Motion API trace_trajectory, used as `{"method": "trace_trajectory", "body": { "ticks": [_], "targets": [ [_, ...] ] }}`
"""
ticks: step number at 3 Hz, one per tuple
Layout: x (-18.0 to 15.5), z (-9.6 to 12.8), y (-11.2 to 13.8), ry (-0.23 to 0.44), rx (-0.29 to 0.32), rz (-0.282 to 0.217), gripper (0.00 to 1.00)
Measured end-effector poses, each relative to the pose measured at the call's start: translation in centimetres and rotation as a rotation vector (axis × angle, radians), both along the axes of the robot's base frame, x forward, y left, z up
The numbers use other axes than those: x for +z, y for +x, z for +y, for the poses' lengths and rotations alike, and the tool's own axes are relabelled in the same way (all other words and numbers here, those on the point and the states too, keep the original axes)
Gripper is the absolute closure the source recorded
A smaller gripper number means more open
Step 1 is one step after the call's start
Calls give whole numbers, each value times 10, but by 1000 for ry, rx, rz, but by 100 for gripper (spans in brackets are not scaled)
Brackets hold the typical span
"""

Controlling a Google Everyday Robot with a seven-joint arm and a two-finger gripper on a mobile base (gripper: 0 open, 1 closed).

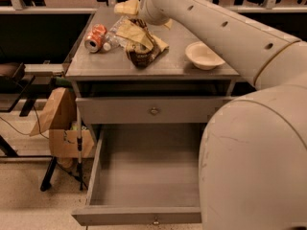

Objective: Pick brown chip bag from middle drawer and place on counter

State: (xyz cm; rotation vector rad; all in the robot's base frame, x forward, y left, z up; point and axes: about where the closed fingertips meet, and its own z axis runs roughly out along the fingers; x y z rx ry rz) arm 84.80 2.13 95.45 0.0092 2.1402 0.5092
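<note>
The brown chip bag (142, 52) lies crumpled on the counter (158, 67), left of centre; it is dark brown with tan ends. My gripper (138, 22) is at the end of the big white arm, just above and behind the bag, over the back of the counter. It no longer touches the bag. The middle drawer (146, 176) is pulled fully open below, and its grey floor is bare. The upper drawer (153, 110) is partly open.
An orange soda can (95, 37) lies on its side at the counter's left, with a clear plastic bottle (114, 36) beside it. A white bowl (203, 55) stands at the right. A cardboard box (60, 123) and a stand are on the floor to the left. My arm's body fills the right side.
</note>
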Motion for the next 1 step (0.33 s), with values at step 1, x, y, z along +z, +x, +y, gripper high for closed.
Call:
{"method": "trace_trajectory", "body": {
  "ticks": [1],
  "targets": [
    [0, 0, 0, 0, 0, 0, 0]
  ]
}}
